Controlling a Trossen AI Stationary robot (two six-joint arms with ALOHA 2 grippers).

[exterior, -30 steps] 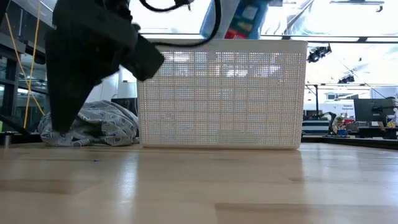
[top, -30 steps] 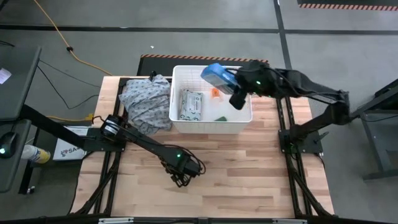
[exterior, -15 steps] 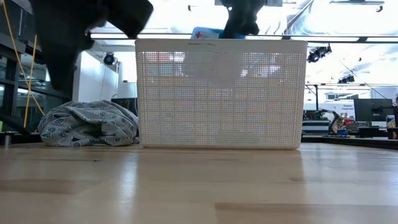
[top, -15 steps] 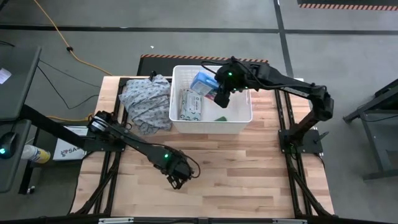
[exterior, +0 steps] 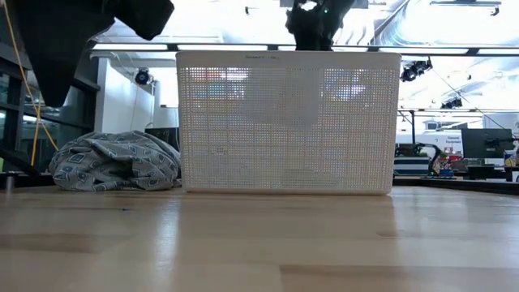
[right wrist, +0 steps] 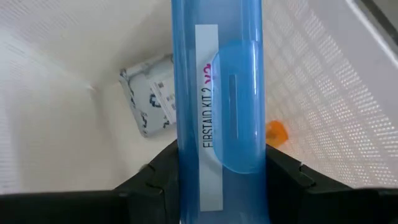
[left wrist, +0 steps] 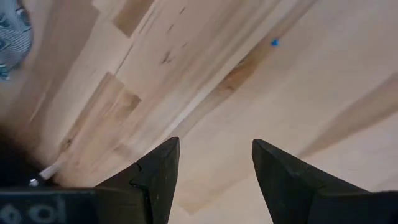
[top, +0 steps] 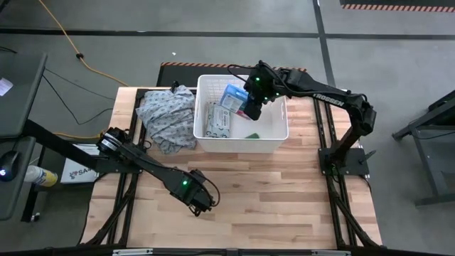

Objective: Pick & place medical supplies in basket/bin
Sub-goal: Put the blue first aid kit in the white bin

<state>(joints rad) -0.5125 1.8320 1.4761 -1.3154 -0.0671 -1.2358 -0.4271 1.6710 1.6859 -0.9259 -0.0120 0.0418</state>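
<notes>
The blue box, labelled as a first aid kit, is down inside the white basket, held by my right gripper, which is shut on it. The grey-white wipes pack and a green tube lie on the basket floor. An orange bottle shows by the basket wall. My left gripper hovers open above bare wood near the table's near edge, touching nothing. In the low view the basket wall hides the box. My right gripper pinches the blue box between its two fingers, one on each long side near the box's near end. The fingers lie along the box, which sticks out ahead of them into the basket. Whether the box touches the basket floor does not show.
A grey patterned cloth heap lies on the table against the basket's left side. Bare wood spreads between the basket and the near edge. The basket's tall grid walls stand around the right gripper.
My right gripper has carried the blue box toward the table's left and down, from above the basket's rim into the basket, where the low view no longer shows the box. My left gripper has drifted a little toward the table's left and near edge, staying open.
</notes>
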